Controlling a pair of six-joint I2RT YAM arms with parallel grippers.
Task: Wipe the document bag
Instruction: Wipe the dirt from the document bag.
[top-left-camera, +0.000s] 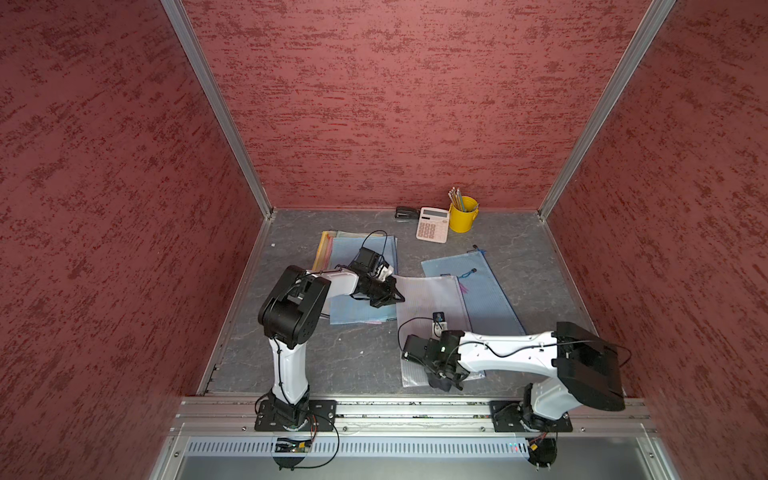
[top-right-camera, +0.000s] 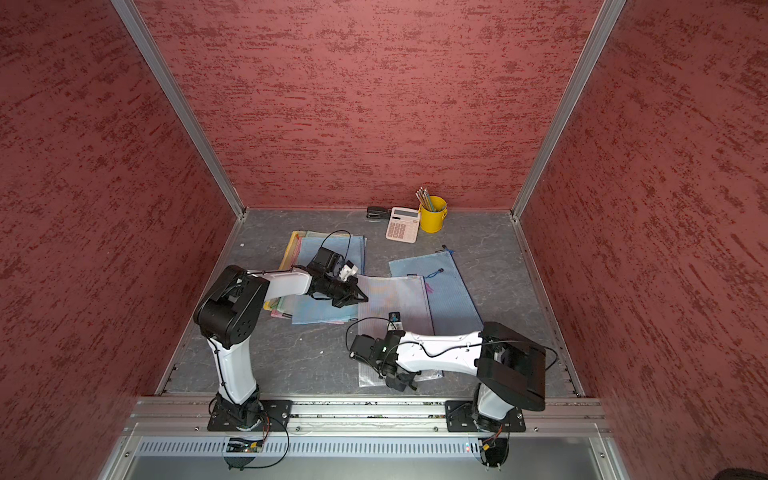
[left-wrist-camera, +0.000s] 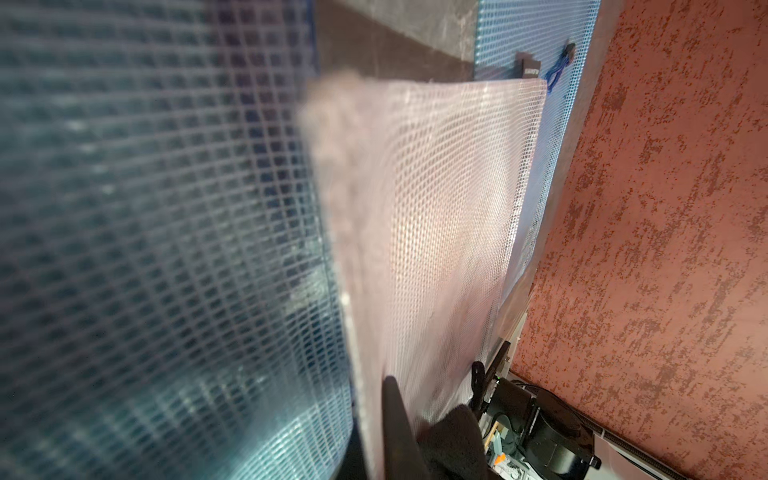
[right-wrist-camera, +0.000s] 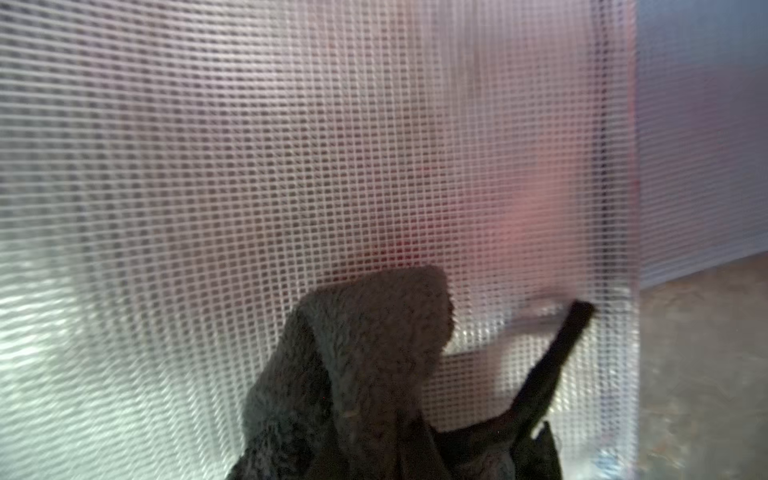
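Our right gripper (right-wrist-camera: 478, 419), pressed together on a dark grey fleecy cloth (right-wrist-camera: 365, 353), rests on the near end of the pinkish-white mesh document bag (top-left-camera: 432, 299), which lies mid-table with its right long edge overlapping a blue mesh bag (top-left-camera: 478, 291) at its 2 o'clock. Our left gripper (top-left-camera: 392, 296), jaws closed, pins the bag's far-left corner at about 11 o'clock. To wipe well, we judge we should keep that corner held, press the cloth flat and sweep toward 12 o'clock in overlapping strokes so the thin mesh does not buckle.
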